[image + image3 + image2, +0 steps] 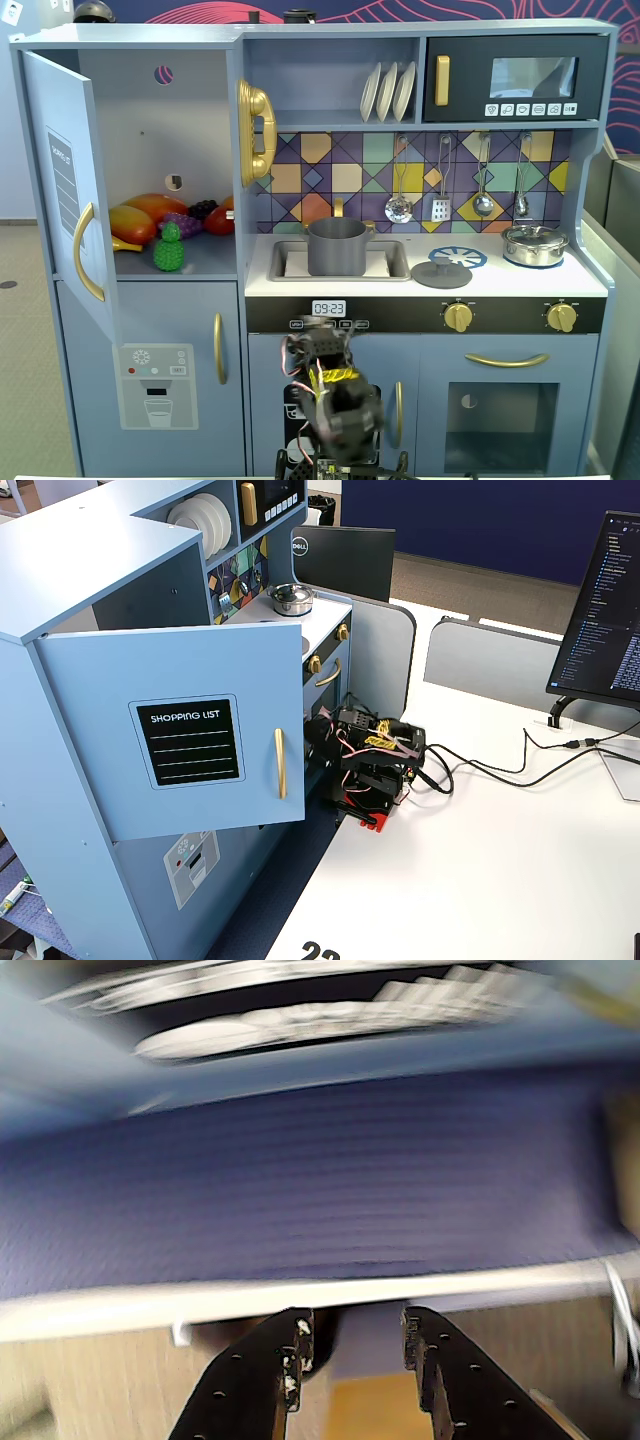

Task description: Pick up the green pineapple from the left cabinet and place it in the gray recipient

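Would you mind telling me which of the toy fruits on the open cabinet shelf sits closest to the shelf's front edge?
The green pineapple: it stands upright at the front of the shelf, ahead of the orange-yellow mango and purple grapes behind it.

We see a white desk (pixel 480 850) with black cables (pixel 510 765), a dark monitor (pixel 600 610) at its right edge, gray partition panels (pixel 485 665), and a navy wall (pixel 470 525) behind.

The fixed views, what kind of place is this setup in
Most likely an office or lab workspace, not a real kitchen. A toy play kitchen stands against a white desk, with a computer monitor and gray partition panels around it, and a small robot arm sits at the desk's edge.
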`<state>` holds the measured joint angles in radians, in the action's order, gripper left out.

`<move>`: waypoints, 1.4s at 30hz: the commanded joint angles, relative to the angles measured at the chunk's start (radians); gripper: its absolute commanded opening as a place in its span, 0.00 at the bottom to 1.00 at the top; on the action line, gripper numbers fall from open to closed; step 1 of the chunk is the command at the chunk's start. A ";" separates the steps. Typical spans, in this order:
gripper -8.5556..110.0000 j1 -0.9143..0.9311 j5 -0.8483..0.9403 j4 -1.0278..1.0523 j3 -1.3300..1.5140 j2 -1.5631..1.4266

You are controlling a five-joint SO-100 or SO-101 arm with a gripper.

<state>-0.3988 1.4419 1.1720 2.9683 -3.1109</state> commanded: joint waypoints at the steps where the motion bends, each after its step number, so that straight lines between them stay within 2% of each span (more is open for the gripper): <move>1: 0.07 -0.360 0.092 -0.623 -0.124 0.137; 3: 0.07 -0.439 0.137 -1.035 -0.124 0.230; 6: 0.07 -0.509 0.242 -1.183 -0.218 0.302; 10: 0.07 -0.517 0.276 -1.216 -0.341 0.379; 15: 0.08 -0.442 0.262 -1.223 -0.479 0.482; 18: 0.16 -0.425 0.206 -1.232 -0.560 0.534; 25: 0.28 -0.425 0.173 -1.224 -0.669 0.644; 37: 0.31 -0.410 0.072 -1.324 -0.804 0.870; 42: 0.40 -0.357 0.037 -1.358 -0.841 0.950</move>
<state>-0.8023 1.5033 -0.1442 2.2151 -2.1905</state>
